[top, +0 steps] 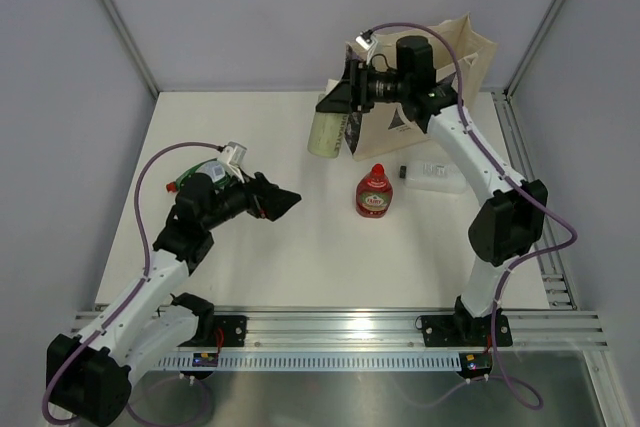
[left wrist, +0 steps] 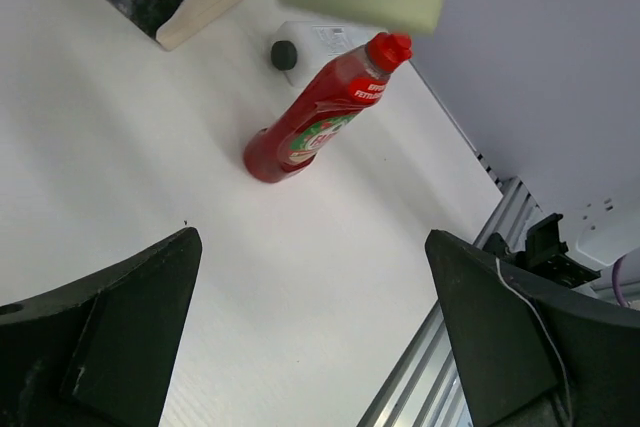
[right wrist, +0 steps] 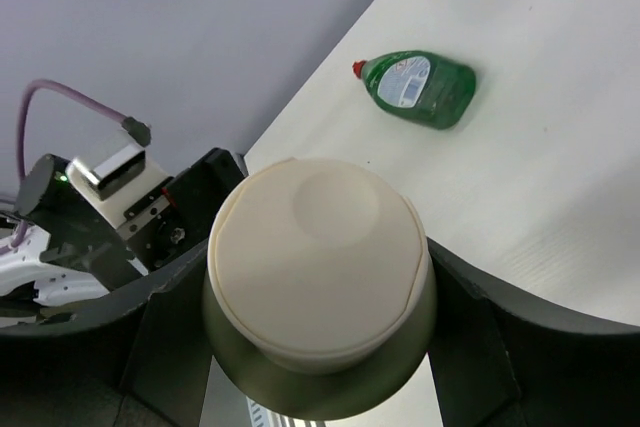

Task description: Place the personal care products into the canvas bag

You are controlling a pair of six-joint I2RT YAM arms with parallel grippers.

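1. Your right gripper is clamped on the pale-green cylinder bottle. In the right wrist view its fingers press on either side of the bottle, and the bottle's flat cream end faces the camera.
2. That bottle hangs clear of the table, just in front of the near left corner of the canvas bag.
3. The canvas bag stands at the far right of the table, behind your right arm. Its dark print faces forward.
4. Your left gripper has its jaws wide apart and holds nothing. It hovers left of centre and points toward the right-hand bottles.
5. The squat red bottle stands upright on the table in front of the bag.
6. A clear bottle with a dark cap lies on its side just right of the red one.
7. The green bottle with the red cap lies flat on the table on the left, close behind your left wrist.
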